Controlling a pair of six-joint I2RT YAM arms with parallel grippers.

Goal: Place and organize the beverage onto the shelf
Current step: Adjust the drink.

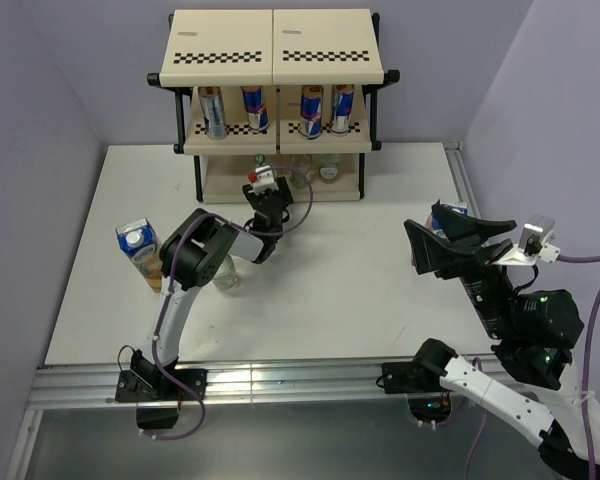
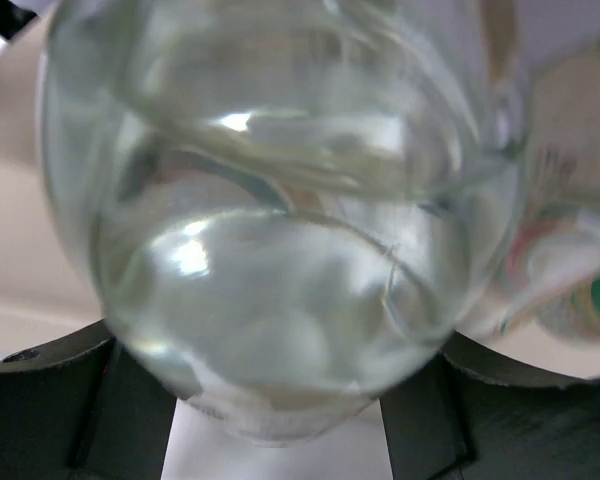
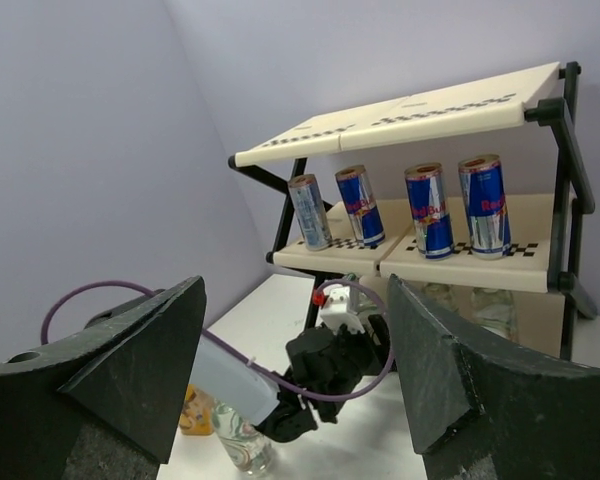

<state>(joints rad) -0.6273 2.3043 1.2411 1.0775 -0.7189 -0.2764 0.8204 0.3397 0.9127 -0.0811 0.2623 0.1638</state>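
You have lavender walls (image 1: pixel 40 150) on three sides. A white table (image 1: pixel 360 290) sits between them under soft, even light.

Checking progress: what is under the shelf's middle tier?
Clear bottles on the bottom tier, partly covered by the tier above, so their count is unclear. The left claw holds another bottle in front.

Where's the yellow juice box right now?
In the top view, the yellow juice box sits on the left side of the table, right beside the left arm.
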